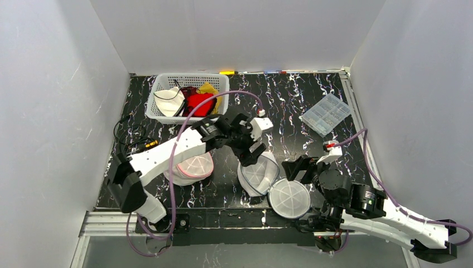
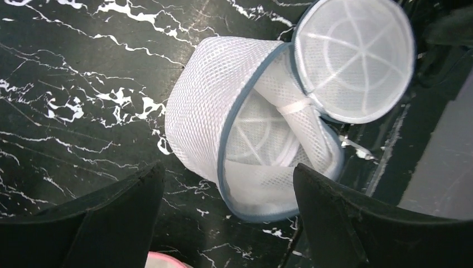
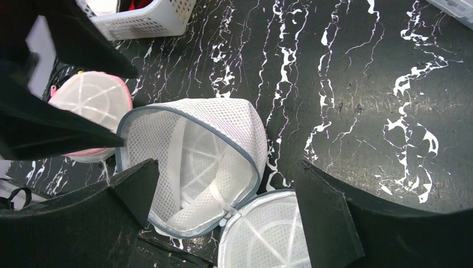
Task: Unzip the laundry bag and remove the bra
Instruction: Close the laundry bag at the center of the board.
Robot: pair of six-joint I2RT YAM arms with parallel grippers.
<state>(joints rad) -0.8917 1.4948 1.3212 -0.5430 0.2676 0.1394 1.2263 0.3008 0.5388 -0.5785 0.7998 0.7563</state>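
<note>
The laundry bag [image 1: 259, 172] is white mesh with grey trim and lies on its side on the black marble table. It is unzipped, and its round lid [image 1: 289, 199] is flipped out towards the near edge. Only mesh and white ribs show inside the laundry bag [image 2: 245, 139] [image 3: 195, 151]. What looks like a white bra [image 1: 169, 101] lies in the basket [image 1: 162, 118]. My left gripper [image 1: 252, 152] [image 2: 228, 166] hovers open over the bag's mouth, holding nothing. My right gripper [image 1: 297, 167] [image 3: 227, 163] is open above the bag and lid [image 3: 273, 234], and it is empty too.
A second mesh bag with pink trim [image 1: 192, 166] sits left of the grey one, under my left arm. The white basket at the back left also holds red and yellow garments. A clear plastic organiser box [image 1: 326, 114] lies at the back right. Black cables [image 1: 131, 137] trail at the left edge.
</note>
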